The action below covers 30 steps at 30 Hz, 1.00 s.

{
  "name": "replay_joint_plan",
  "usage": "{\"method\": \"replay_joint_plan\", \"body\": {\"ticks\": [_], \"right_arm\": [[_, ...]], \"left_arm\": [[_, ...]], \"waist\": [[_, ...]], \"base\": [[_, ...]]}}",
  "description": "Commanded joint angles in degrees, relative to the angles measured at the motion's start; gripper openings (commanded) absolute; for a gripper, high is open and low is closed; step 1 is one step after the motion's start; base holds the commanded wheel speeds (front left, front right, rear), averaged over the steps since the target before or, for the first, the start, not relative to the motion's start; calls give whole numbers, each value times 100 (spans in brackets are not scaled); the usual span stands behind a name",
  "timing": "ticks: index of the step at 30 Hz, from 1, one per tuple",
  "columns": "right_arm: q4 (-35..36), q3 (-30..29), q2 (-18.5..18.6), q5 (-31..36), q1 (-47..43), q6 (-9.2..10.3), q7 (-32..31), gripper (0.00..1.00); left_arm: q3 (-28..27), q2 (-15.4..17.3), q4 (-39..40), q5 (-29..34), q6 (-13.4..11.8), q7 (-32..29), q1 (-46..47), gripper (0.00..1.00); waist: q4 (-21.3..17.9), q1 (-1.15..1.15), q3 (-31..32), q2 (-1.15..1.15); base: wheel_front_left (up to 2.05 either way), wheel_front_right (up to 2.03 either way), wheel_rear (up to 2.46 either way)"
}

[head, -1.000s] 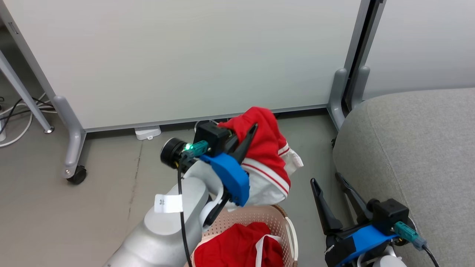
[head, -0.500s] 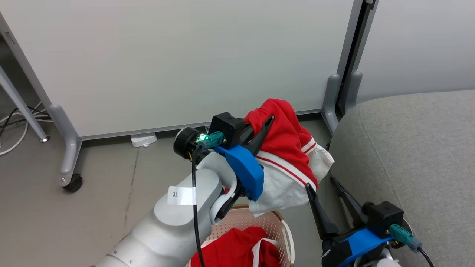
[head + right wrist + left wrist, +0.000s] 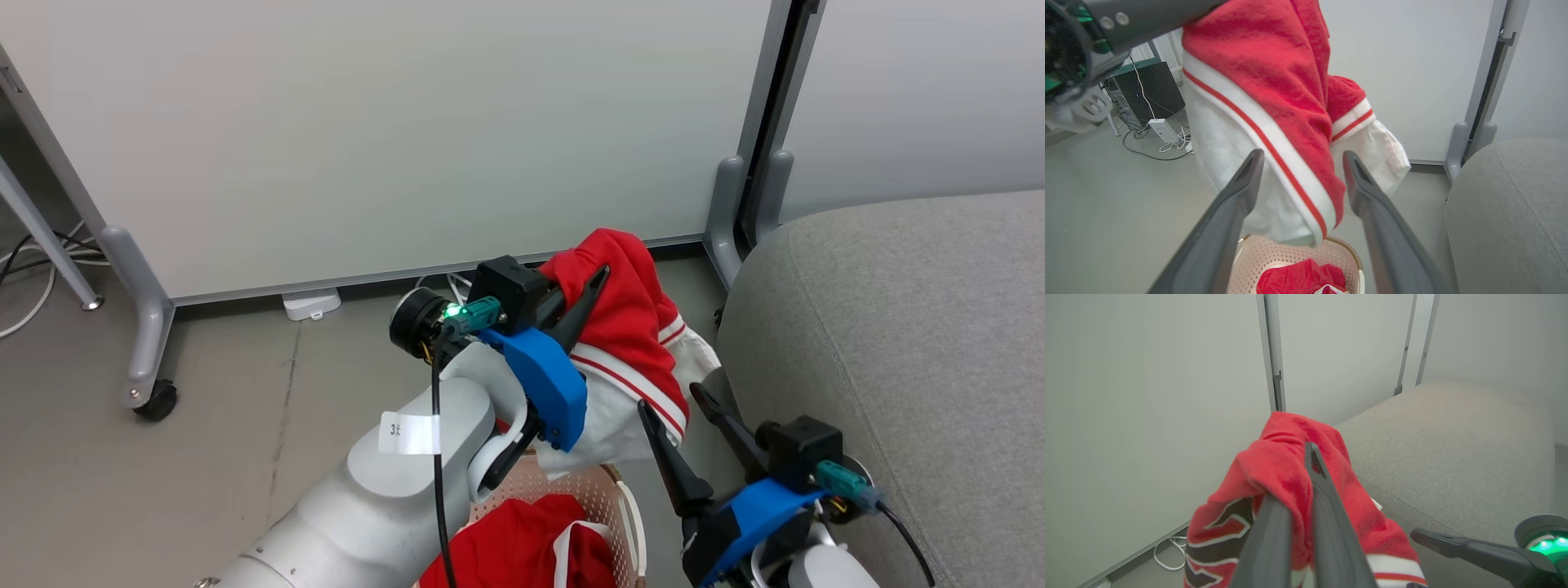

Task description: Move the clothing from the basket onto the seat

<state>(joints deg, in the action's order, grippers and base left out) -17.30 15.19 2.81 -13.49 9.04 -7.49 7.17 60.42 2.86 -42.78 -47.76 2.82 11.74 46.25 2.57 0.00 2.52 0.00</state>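
Note:
My left gripper (image 3: 594, 282) is shut on a red garment with white stripes and trim (image 3: 633, 327), which hangs in the air above the basket (image 3: 608, 490). In the left wrist view the cloth (image 3: 1286, 465) covers only the left finger's tip of that gripper (image 3: 1298, 477). More red clothing (image 3: 522, 547) lies in the cream basket. The grey seat (image 3: 898, 327) fills the right side. My right gripper (image 3: 669, 398) stands open just below the garment's hem; in its wrist view the fingers of this gripper (image 3: 1303, 155) flank the hanging cloth (image 3: 1274, 61) over the basket (image 3: 1290, 249).
White partition panels (image 3: 408, 122) on grey wheeled legs (image 3: 147, 327) stand behind. A white adapter (image 3: 310, 302) and cables lie at their foot. A black box (image 3: 1147, 90) with cables sits on the floor at the left. Bare grey floor (image 3: 204, 425) lies left of the basket.
My left gripper has carried the red garment to the right, nearer the seat. My right gripper has shifted left, under the hanging hem. The camera has also turned a little.

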Motion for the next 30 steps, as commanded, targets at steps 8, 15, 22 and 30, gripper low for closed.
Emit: {"method": "replay_joint_plan", "body": {"ticks": [8,15,22,30], "right_arm": [[-820,223,16,-64,840,-1,-411,100],[-1517,514,14,-178,1494,-1,-396,100],[-2039,871,14,-369,1844,-1,-237,100],[-2399,1142,14,-571,2025,-1,-85,0]], "left_arm": [[302,5,25,-229,-62,91,190,0],[536,4,32,-396,-85,120,249,0],[707,4,-15,-532,-118,167,337,0],[838,4,-85,-669,-148,216,393,0]], "waist": [[105,0,-42,0],[177,0,-67,0],[209,0,-54,0],[176,0,-35,0]], "base": [[0,0,0],[0,0,0],[0,0,0],[0,0,0]]}}
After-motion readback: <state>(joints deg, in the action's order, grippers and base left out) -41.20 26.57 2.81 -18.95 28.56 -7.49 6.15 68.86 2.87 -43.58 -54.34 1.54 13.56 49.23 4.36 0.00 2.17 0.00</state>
